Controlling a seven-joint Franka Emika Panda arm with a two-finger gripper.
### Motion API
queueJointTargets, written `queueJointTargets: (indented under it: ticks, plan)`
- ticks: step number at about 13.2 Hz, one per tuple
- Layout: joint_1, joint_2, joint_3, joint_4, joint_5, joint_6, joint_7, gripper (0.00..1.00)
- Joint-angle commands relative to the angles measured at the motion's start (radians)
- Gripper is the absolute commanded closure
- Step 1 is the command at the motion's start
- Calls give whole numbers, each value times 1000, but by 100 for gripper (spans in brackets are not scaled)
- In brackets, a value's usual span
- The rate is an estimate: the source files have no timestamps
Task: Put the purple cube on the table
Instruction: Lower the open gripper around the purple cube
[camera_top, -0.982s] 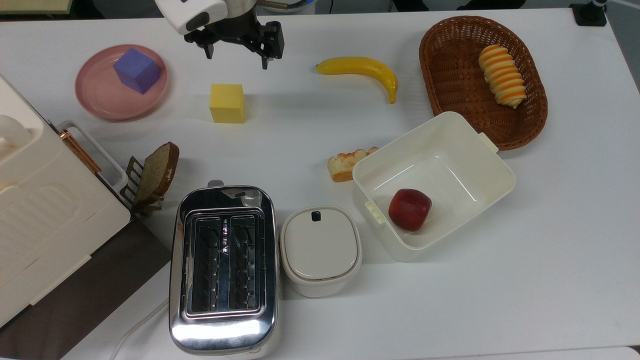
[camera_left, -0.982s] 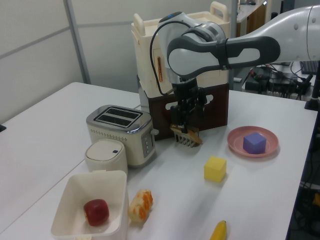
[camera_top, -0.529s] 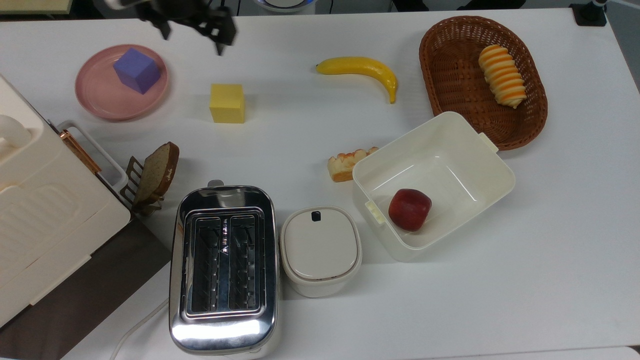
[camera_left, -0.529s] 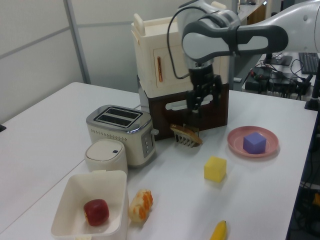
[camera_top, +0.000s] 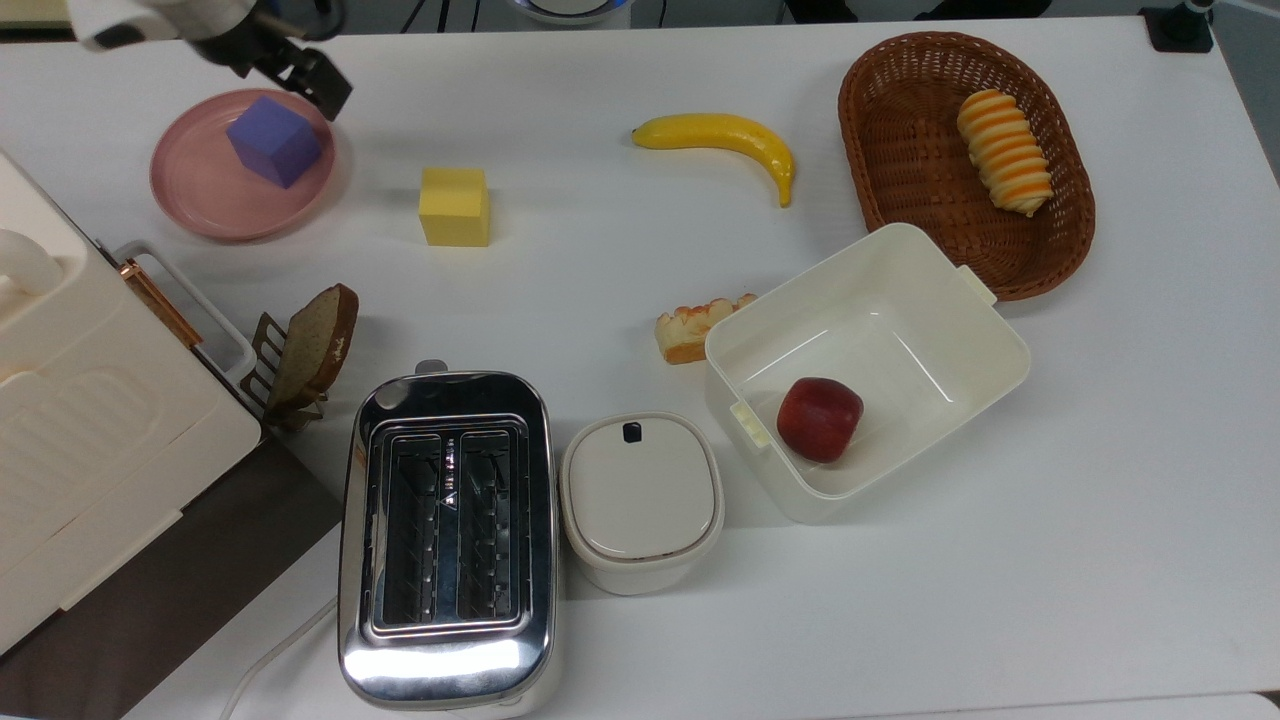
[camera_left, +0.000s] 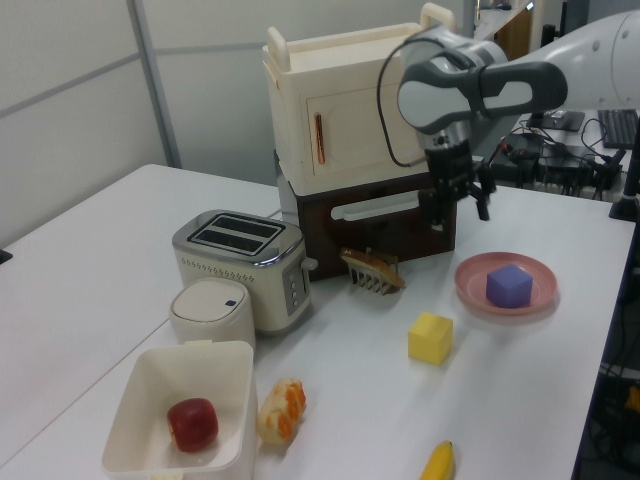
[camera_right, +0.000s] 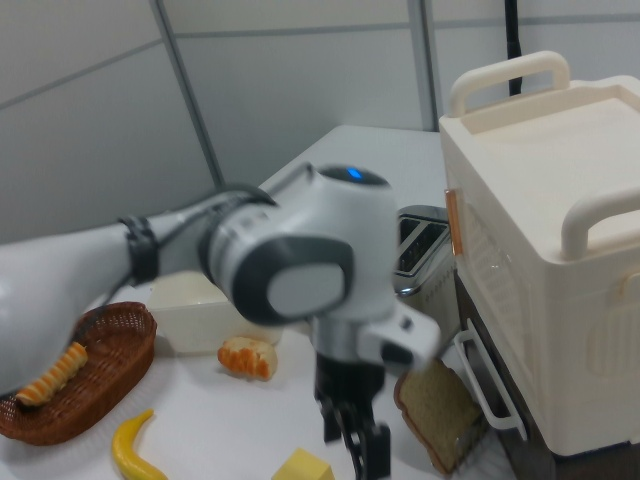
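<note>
The purple cube (camera_top: 275, 140) rests on a round pink plate (camera_top: 205, 195) at the top view's upper left, on the white table (camera_top: 600, 260). My gripper (camera_top: 287, 70) hovers above the plate's far edge, open and holding nothing, just beyond the cube. In the left view the gripper (camera_left: 461, 208) hangs above and left of the purple cube (camera_left: 509, 285) and the plate (camera_left: 474, 276), well clear of both. The right view has the gripper (camera_right: 354, 442) pointing down, near the yellow cube (camera_right: 305, 467).
A yellow cube (camera_top: 455, 205) sits to the plate's right in the top view, then a banana (camera_top: 725, 140) and a wicker basket (camera_top: 890, 130). A cream cabinet (camera_top: 70, 400), bread rack (camera_top: 305, 350), toaster (camera_top: 445, 530), lidded pot (camera_top: 640, 500) and open box (camera_top: 960, 330) with an apple fill the near side.
My gripper has travelled to the top view's left, from behind the yellow cube to over the pink plate. It stays open. The purple cube has not moved.
</note>
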Motion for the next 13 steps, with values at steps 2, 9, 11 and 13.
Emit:
queueJointTargets:
  ticks: [2, 9, 11, 13]
  plan:
    - [-62, 63, -1, -92, -18, 90, -10, 0]
    - [-164, 175, -2, -104, -18, 219, -82, 0]
    - [-173, 178, -2, -114, -18, 241, -91, 0]
    - [-182, 178, -2, -121, -19, 241, -113, 0]
